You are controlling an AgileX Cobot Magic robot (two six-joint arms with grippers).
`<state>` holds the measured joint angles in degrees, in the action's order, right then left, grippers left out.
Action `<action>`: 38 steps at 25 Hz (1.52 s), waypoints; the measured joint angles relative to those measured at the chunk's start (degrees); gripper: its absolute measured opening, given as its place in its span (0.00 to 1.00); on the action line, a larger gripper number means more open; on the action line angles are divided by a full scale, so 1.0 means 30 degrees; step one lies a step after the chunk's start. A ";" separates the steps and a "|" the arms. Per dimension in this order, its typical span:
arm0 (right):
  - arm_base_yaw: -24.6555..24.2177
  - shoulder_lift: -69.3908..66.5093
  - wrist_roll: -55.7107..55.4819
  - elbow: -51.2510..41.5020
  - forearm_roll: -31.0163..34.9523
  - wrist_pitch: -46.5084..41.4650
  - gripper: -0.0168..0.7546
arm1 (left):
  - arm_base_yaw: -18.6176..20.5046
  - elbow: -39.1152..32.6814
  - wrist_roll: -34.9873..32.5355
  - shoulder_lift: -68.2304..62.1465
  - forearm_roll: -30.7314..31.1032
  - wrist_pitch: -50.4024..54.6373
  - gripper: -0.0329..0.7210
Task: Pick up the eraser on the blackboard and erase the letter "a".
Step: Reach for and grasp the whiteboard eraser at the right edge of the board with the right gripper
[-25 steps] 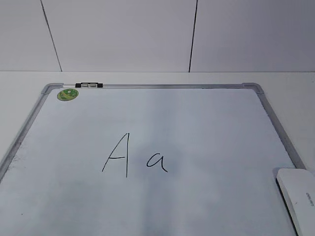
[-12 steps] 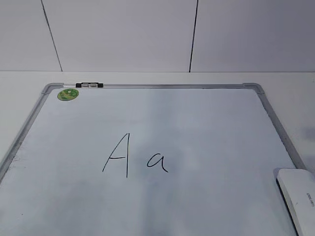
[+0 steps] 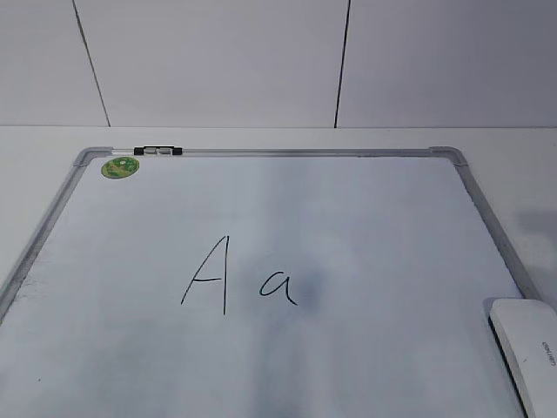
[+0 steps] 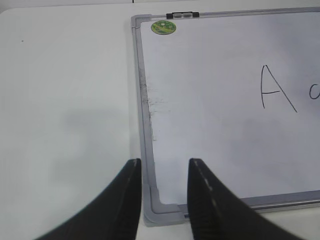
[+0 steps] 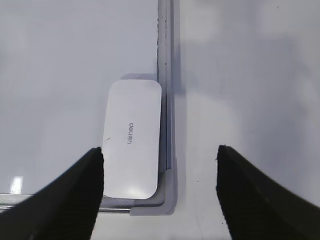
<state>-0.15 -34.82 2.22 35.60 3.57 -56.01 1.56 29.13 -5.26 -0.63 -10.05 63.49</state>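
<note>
White tabletop; eraser [image 3: 531, 353] cut off, lettering perhaps "deli".

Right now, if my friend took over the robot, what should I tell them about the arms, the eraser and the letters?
Left gripper: jaws open, empty, above the blackboard's near left corner.
Right gripper: jaws wide open, empty, above the eraser, not touching it.
The eraser lies flat on the board, against the right frame by the near right corner.
The letter "a" is whole, just right of the capital "A".
Done: nothing erased, eraser not yet picked up.
Left: grab the eraser, carry it to the small "a", wipe only that, leaving the capital.
</note>
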 joint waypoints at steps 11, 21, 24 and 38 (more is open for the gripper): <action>0.0127 -0.0760 0.0277 0.0322 0.1460 0.0488 0.75 | -0.0485 0.0000 0.0000 0.0000 0.0000 0.0000 0.36; 0.2037 -0.4408 0.0639 0.0355 0.1849 -0.1209 0.75 | -0.0485 0.0000 0.0000 0.0000 0.0000 0.0000 0.36; 0.2081 -0.5654 0.0639 0.0355 0.2018 -0.1250 0.75 | -0.0485 0.0000 0.0000 0.0000 0.0000 0.0000 0.36; 0.2081 -0.7438 0.0329 0.0355 0.2478 -0.1185 0.75 | -0.0485 0.0000 0.0000 0.0000 0.0000 0.0000 0.36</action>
<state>6.09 -57.13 3.21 36.67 11.00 -59.56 0.10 29.13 -5.26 -0.63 -10.05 63.49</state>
